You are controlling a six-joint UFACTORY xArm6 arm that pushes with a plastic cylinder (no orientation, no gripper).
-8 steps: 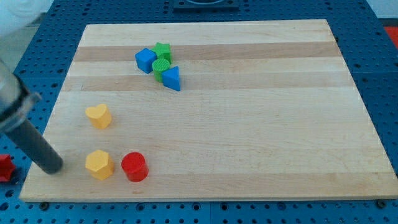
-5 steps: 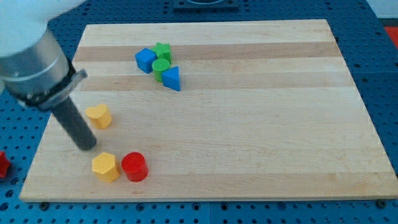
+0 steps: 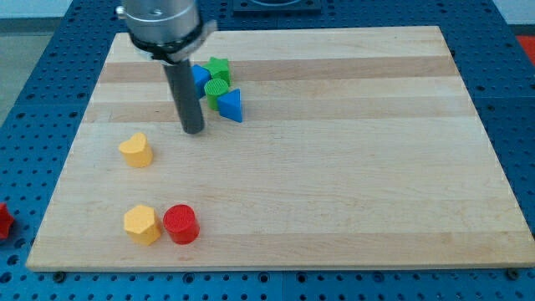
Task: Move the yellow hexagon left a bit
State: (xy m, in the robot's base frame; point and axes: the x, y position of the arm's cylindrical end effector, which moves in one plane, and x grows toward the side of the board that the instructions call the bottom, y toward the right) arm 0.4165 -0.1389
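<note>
My tip [image 3: 193, 130] rests on the wooden board [image 3: 334, 184], in its upper-left part, holding nothing and touching no block. The rod rises almost straight from it toward the view's top, ending in a grey cylindrical mount [image 3: 160, 18] that the frame's top edge cuts off. No writing or label can be read anywhere.

Nearest the tip is a cluster just to its right and above — a blue triangular block [image 3: 231, 105], a green cylinder [image 3: 216, 90], a green star-shaped block [image 3: 219, 68] and a blue block [image 3: 201, 77] partly hidden behind the rod, so its shape is unclear. These sit close together, some touching.

Down and to the left of the tip lies a yellow heart-shaped block [image 3: 135, 150], near but apart from it.

The yellow hexagon [image 3: 141, 224] sits well below the tip, near the board's bottom-left corner, with a red cylinder [image 3: 180, 224] just beside it on its right — touching or nearly so.

Around the board runs a blue perforated table [image 3: 518, 100]; a small red object [image 3: 4, 222] shows at the view's left edge.
</note>
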